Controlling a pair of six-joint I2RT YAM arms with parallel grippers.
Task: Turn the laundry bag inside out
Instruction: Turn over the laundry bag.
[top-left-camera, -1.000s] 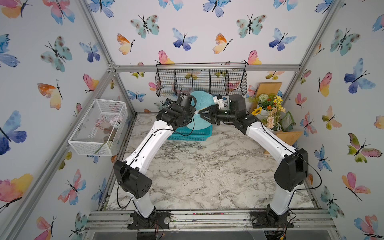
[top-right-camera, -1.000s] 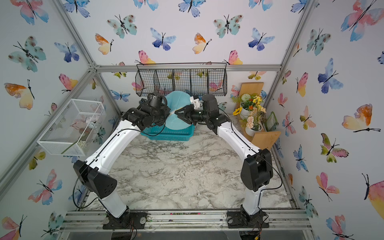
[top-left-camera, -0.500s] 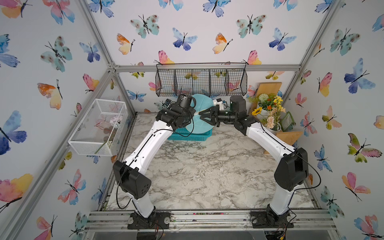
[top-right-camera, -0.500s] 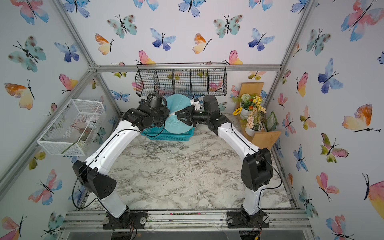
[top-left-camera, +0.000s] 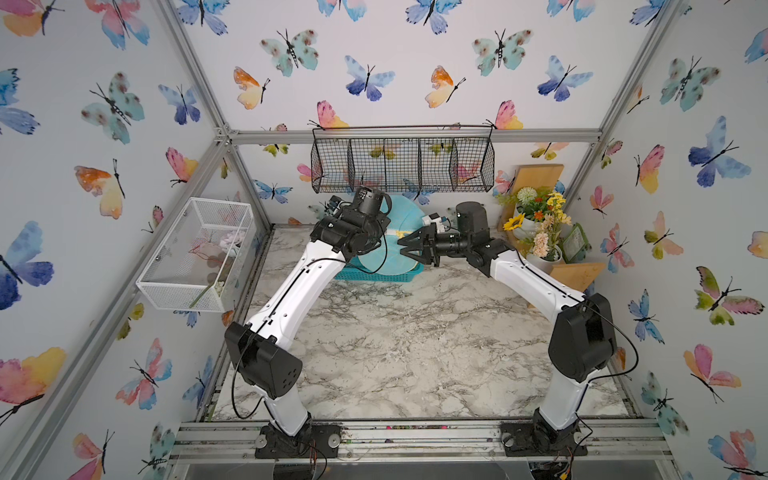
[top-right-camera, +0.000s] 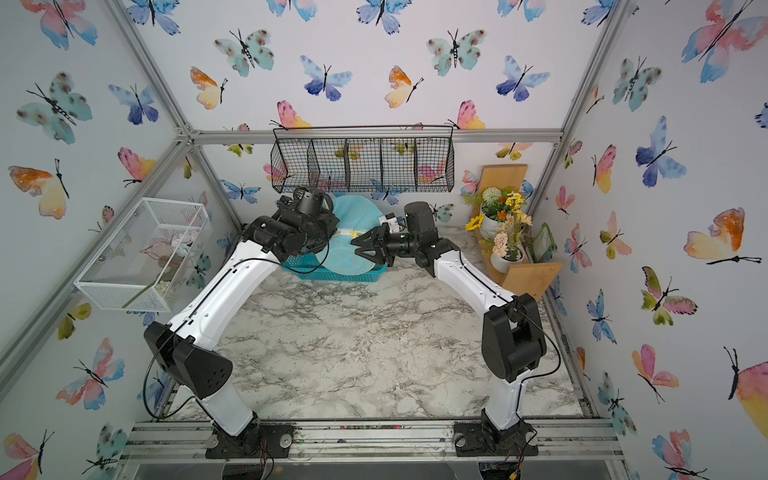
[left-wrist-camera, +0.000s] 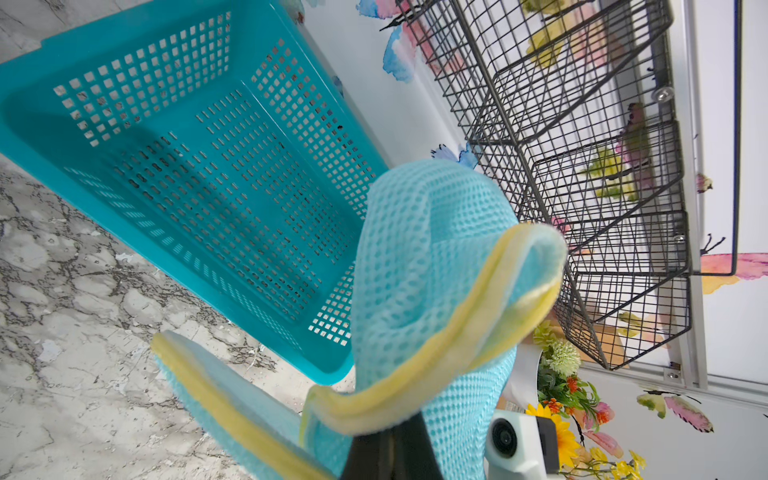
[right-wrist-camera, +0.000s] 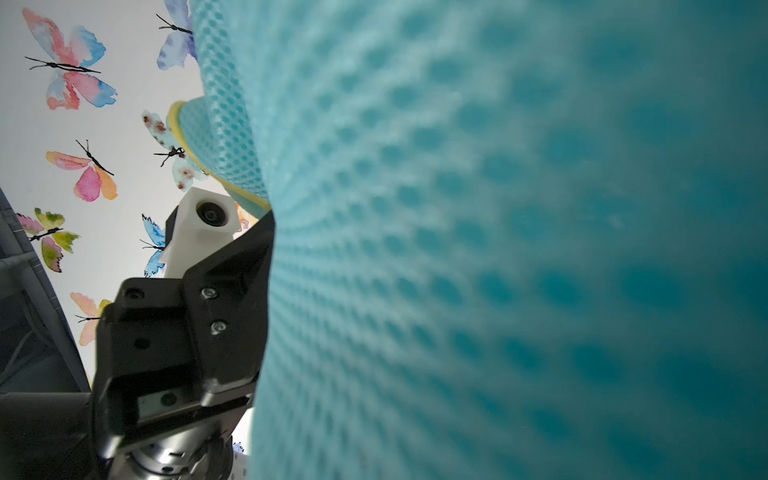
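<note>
The laundry bag (top-left-camera: 405, 212) (top-right-camera: 353, 216), light-turquoise mesh with yellow piping, hangs in the air at the back of the table, over the rigid teal basket (top-left-camera: 376, 275). My left gripper (left-wrist-camera: 390, 440) is shut on the bag's yellow-piped edge (left-wrist-camera: 436, 365). In both top views my right gripper (top-left-camera: 401, 247) (top-right-camera: 354, 246) points at the bag from the right, its fingers spread and its tips against the mesh. Blurred mesh (right-wrist-camera: 498, 249) fills the right wrist view and hides that gripper's jaws. The left gripper's body (right-wrist-camera: 183, 332) shows beside it.
The teal basket (left-wrist-camera: 124, 124) has nothing in it. A black wire rack (top-left-camera: 403, 166) hangs on the back wall just above the arms. A white mesh box (top-left-camera: 195, 253) is fixed to the left wall. Flower pots (top-left-camera: 536, 224) and a wooden shelf (top-left-camera: 577, 274) stand at the back right.
The bag has shifted toward the front and still hangs over the basket. My right gripper has shifted slightly toward the front. The left gripper keeps its hold.
</note>
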